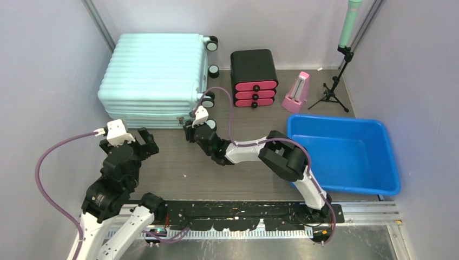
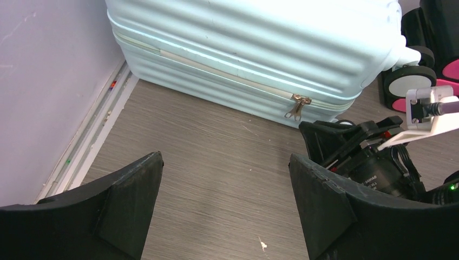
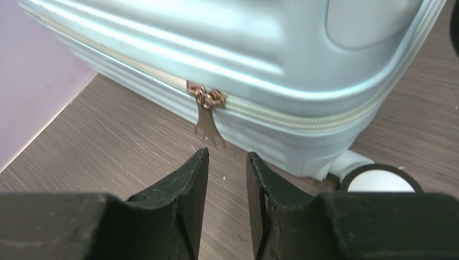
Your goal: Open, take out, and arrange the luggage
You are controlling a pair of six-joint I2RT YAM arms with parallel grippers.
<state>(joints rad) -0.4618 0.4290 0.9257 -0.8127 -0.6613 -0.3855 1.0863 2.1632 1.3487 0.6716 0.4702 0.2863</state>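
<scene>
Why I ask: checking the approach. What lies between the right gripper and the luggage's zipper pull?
Only bare tabletop; the right wrist view shows the right gripper just short of the zipper pull dangling from the luggage.

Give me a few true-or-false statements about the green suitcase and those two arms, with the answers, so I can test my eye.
1. The suitcase lies flat with its shell shut. True.
2. The right pincer is clamped on the zipper pull. False: the pull hangs just beyond its fingertips, and the narrow gap between them holds nothing.
3. The left pincer stands wide open and holds nothing. True.
4. The drawer box sits inside the blue tub. False: it stands outside the tub, beside the suitcase.
</scene>
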